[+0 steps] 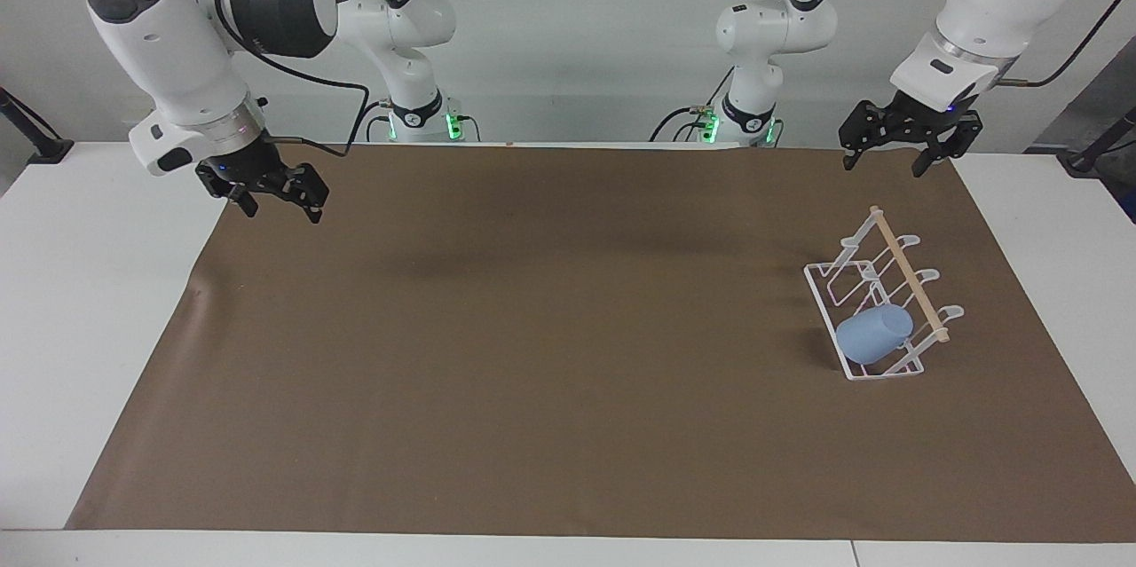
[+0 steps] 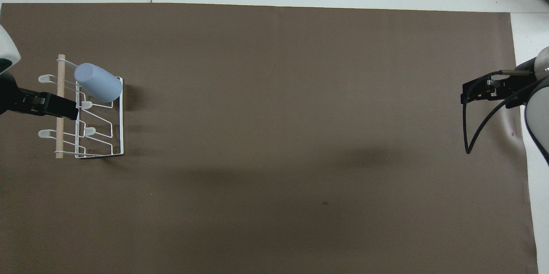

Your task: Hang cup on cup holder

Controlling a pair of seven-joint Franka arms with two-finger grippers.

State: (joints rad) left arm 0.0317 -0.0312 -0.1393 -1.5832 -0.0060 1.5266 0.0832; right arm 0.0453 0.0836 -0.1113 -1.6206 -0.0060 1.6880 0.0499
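Observation:
The light blue cup point(image 1: 874, 334) point(image 2: 98, 82) hangs mouth-down and tilted on a prong of the white wire cup holder point(image 1: 905, 270) point(image 2: 121, 137). It is at the end of the holder farthest from the robots. The holder stands on the mat toward the left arm's end of the table. My left gripper point(image 1: 885, 166) point(image 2: 68, 111) hangs open and empty in the air over the mat, beside the holder's robot-side end, clear of cup and wire. My right gripper point(image 1: 281, 210) point(image 2: 465, 96) waits open and empty over the mat's edge at the right arm's end.
A brown mat point(image 1: 532, 327) covers most of the white table point(image 1: 89, 301). A black cable point(image 2: 472, 132) loops down from the right arm's wrist. Both arm bases point(image 1: 417, 119) stand at the robots' edge of the table.

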